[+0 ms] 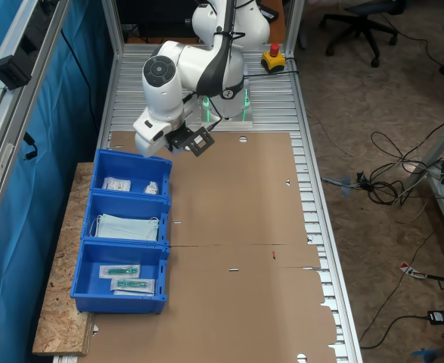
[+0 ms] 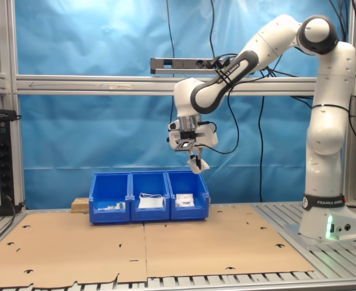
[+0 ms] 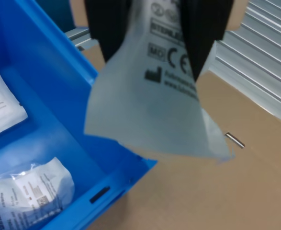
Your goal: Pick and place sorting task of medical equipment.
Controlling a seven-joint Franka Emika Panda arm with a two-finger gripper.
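White and crinkly, the small packet [image 3: 152,103] is hanging from the gripper [image 3: 157,33], whose two black fingers [image 3: 106,28] are squeezing its top edge between them. In the wrist view the packet is showing dark print on its face (too much to read off here), and its lower corner is drooping down over the edge of a blue bin [image 3: 59,120] and the brown cardboard [image 3: 226,191] beside it.

In the second exterior view the gripper [image 2: 194,159] is hovering high in the air, above the bin at the second exterior view's right end of the row [image 2: 188,195], and the packet [image 2: 197,163] is dangling under it, well clear of the bins. In the first exterior view the gripper is sitting near the far bin [image 1: 131,180], but the arm's white body [image 1: 169,83] is hiding the fingers there.

Three blue bins are sitting side by side on the cardboard sheet [image 1: 237,227]. The far bin in the first exterior view is holding two small white packets [image 1: 117,184] already. The middle bin [image 1: 127,223] is holding pale-blue face masks [image 1: 127,227]. The near bin [image 1: 119,276] is holding long clear packets with green parts [image 1: 123,270].

A red and yellow button [image 1: 274,59] is resting on the metal table [image 1: 282,98] by the arm's base.
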